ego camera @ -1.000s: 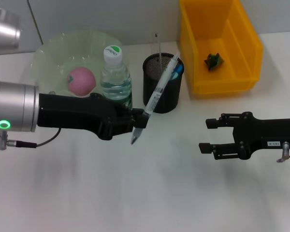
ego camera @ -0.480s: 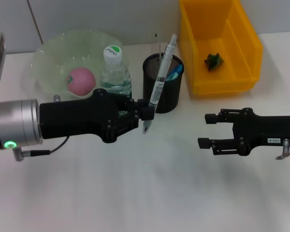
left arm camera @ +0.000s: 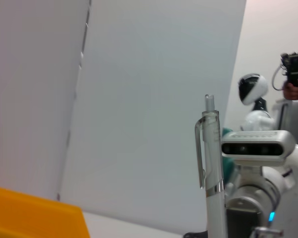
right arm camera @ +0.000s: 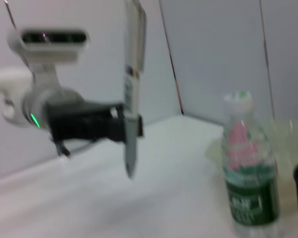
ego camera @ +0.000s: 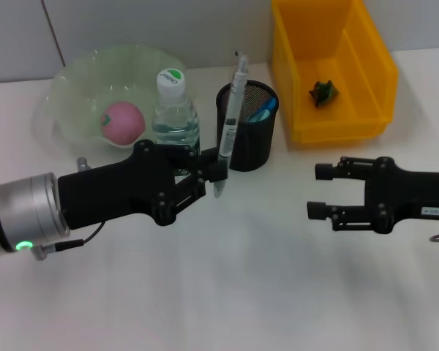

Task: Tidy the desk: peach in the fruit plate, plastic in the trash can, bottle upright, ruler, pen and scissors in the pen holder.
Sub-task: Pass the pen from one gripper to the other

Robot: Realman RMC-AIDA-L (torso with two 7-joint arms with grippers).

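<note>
White table [ego camera: 227, 292]; grey wall [ego camera: 168, 29] behind it.

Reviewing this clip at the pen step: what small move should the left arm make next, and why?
Probably carry the pen over the pen holder and lower it. The left gripper holds it nearly upright, tip down, beside the holder's rim rather than over its mouth. The right gripper is moving, open, apart.

Left gripper [ego camera: 214, 172] clamped, right gripper [ego camera: 323, 191] agape

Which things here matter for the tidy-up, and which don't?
Job: pen held by left tool; pen holder; peach in fruit plate; upright bottle; plastic in yellow bin.

Also involved: right tool, open, moving over table.
</note>
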